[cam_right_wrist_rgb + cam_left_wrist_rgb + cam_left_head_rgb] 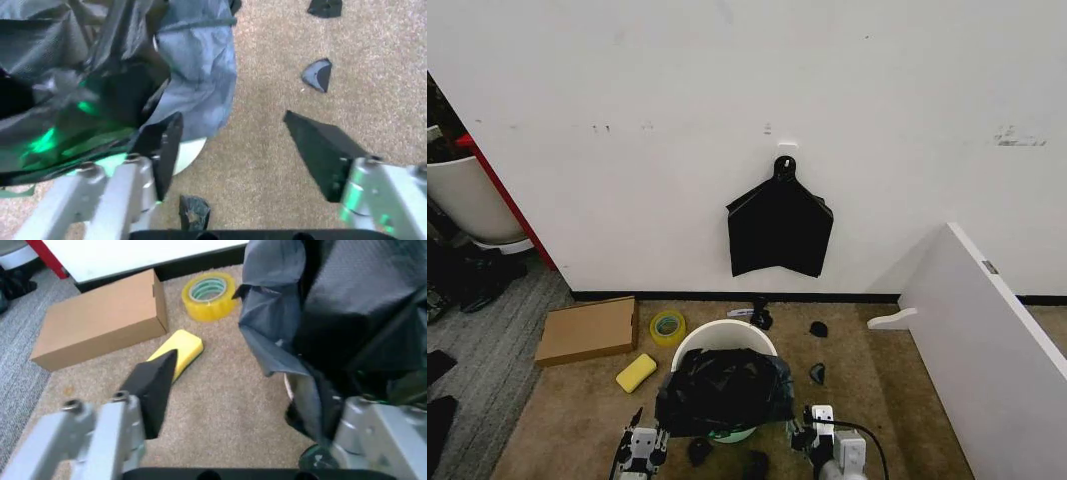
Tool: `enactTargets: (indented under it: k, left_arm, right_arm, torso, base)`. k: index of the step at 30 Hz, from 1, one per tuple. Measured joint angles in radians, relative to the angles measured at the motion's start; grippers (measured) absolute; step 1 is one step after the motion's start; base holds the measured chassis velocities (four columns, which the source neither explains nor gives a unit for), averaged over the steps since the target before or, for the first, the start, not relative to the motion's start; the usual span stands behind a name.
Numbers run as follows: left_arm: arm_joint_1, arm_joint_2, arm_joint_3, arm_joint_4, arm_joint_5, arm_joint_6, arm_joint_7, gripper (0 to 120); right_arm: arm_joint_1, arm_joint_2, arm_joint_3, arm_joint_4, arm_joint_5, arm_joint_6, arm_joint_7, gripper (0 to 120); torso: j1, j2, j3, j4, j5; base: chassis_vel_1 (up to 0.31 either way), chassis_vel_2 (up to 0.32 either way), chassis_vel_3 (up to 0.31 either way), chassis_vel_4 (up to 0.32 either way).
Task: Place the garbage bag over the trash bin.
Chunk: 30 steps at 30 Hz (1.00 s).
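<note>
The garbage bag (724, 391) lies rumpled over the near half of the trash bin (723, 338) on the carpet, while the far rim is still bare. The left gripper (639, 446) and the right gripper (822, 430) stand wide open at either side, holding nothing. The loose bag could slide off the bin; the sponge (636, 372) and small scraps (817, 373) narrow the free floor.

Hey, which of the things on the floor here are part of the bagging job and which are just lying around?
Part of the job:
- garbage bag, draped over the bin's near side
- trash bin, far rim uncovered
- left gripper and right gripper, open, flanking the bin

Just lying about:
- cardboard box
- yellow tape roll
- yellow sponge
- black bundle hanging on the wall
- small black scraps
</note>
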Motion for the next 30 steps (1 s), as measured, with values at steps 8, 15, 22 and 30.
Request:
enactTargets:
  k: [8,15,22,30]
  left_arm:
    - [0.061,0.001,-0.007,-0.023,0.053,-0.064,0.000,97]
    - [0.101,0.009,-0.021,0.007,0.061,-0.225,0.055,100]
    - [0.106,0.055,-0.065,0.096,-0.024,-0.422,0.161,100]
    - [0.040,0.044,-0.079,0.163,-0.058,-0.484,0.201,100]
  right_arm:
    - [-0.029,0.000,0.015,0.032,0.001,0.011,0.000,91]
    - [-0.041,-0.001,0.024,0.043,0.000,0.011,0.003,100]
    - [-0.045,0.006,0.027,0.043,-0.009,0.011,0.004,100]
    - [-0.051,0.011,0.022,0.040,-0.053,0.054,-0.019,100]
  torso:
    - [0.000,0.000,0.000,0.0000,0.0000]
    - [0.000,0.000,0.000,0.0000,0.0000]
    - [0.000,0.000,0.000,0.0000,0.0000]
    - [0.000,0.000,0.000,0.0000,-0.0001]
  base:
    - [0.000,0.000,0.000,0.000]
    - [0.000,0.000,0.000,0.000]
    - [0.000,0.000,0.000,0.000]
    - [0.000,0.000,0.000,0.000]
